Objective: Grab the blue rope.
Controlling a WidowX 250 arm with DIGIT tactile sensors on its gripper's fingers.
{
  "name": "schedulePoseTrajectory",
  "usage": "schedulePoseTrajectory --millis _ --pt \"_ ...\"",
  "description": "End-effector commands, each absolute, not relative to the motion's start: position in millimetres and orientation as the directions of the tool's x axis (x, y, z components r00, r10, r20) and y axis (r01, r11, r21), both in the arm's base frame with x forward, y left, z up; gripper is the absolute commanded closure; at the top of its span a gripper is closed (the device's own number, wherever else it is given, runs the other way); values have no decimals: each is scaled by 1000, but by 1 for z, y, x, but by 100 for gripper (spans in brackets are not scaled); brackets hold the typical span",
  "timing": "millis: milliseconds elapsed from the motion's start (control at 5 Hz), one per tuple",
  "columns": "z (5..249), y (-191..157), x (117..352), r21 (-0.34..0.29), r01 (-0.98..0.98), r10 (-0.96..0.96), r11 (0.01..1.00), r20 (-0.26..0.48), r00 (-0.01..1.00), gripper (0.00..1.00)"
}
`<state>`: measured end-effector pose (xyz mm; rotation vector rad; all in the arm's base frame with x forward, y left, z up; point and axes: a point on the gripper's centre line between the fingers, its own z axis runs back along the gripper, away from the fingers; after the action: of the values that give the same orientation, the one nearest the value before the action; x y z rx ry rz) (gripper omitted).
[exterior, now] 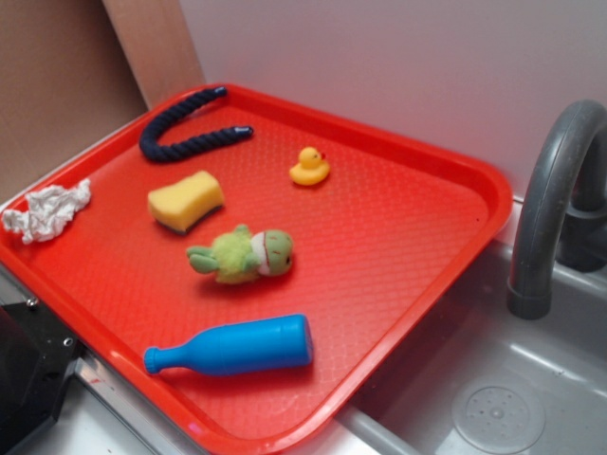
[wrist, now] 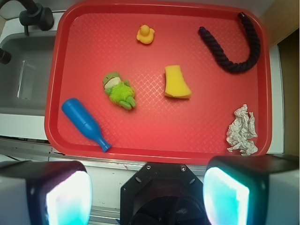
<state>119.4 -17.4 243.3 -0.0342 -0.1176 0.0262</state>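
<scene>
Our gripper hangs spread and empty; the curved, dark navy twisted rope lies untouched on the red plastic tray.

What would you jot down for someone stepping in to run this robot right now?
Gripper: open, empty, held above the tray's near edge.
Blue rope: lying curved in a far corner of the tray, one end by the rim, touching nothing else.
Nearest to it: the sponge, clear of the rope.
Done: nothing yet, rope untouched.
Left: move over the rope, lower, close on it, lift.
</scene>
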Motion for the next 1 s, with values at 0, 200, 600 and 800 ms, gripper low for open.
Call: schedulePoseTrajectory --millis 0,200,600,800 --pt "243 -17 119 -36 -24 28 999 117 993 0" --pt "226 -6 145 32 39 -43 999 167 985 0" --pt "205 26 193 161 133 -163 978 191 968 0" --pt "189 67 220 214 164 -197 963 142 970 0"
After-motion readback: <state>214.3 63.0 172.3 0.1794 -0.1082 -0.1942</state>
